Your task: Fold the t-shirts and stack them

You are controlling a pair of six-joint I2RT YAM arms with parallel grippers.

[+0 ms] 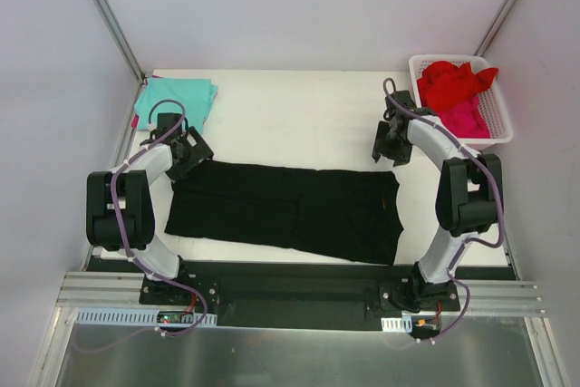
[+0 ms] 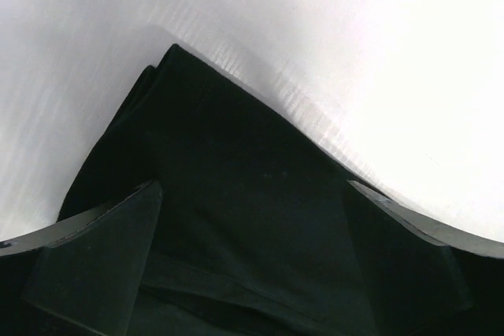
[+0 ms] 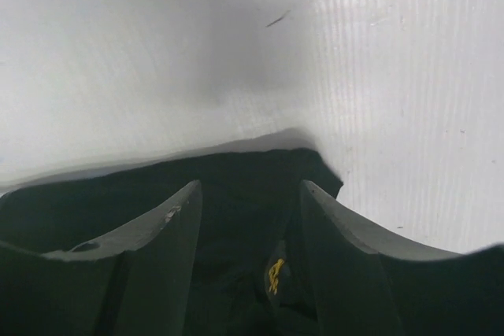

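Fingers: left fingers (image 2: 102,249) spread wide over the far-left corner of the black t-shirt (image 1: 290,210), right fingers (image 3: 150,257) partly apart over its far-right corner, nothing pinched. Shirt lies flat across the table (image 1: 299,115) between the arms, likely lined up for a two-corner pick and fold. Teal t-shirt (image 1: 177,101) sits folded far-left; red t-shirt (image 1: 453,83) in the basket (image 1: 497,124).

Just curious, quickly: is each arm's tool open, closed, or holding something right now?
Left tool: wide open over the black t-shirt, holding nothing.
Right tool: open at a corner of the same shirt, holding nothing.
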